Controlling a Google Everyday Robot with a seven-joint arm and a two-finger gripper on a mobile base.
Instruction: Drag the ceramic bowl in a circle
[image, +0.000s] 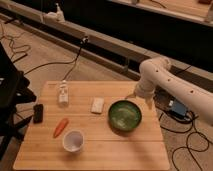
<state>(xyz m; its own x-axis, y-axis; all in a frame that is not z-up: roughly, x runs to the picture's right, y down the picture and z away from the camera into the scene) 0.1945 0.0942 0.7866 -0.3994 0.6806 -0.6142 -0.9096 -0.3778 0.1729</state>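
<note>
The end effector (141, 99) is found at the far right rim of the ceramic bowl (124, 115). Contact cannot be confirmed, and it is spread open. The bowl (green inside) is located right of centre on the worktop (115, 150). A white block (97, 105), a carrot (60, 127), a white cup (73, 140) and a small bottle (63, 93) are noted to its left. No part of the circle is evidenced. Engagement is judged to be still to come, with the whole drag remaining.
</note>
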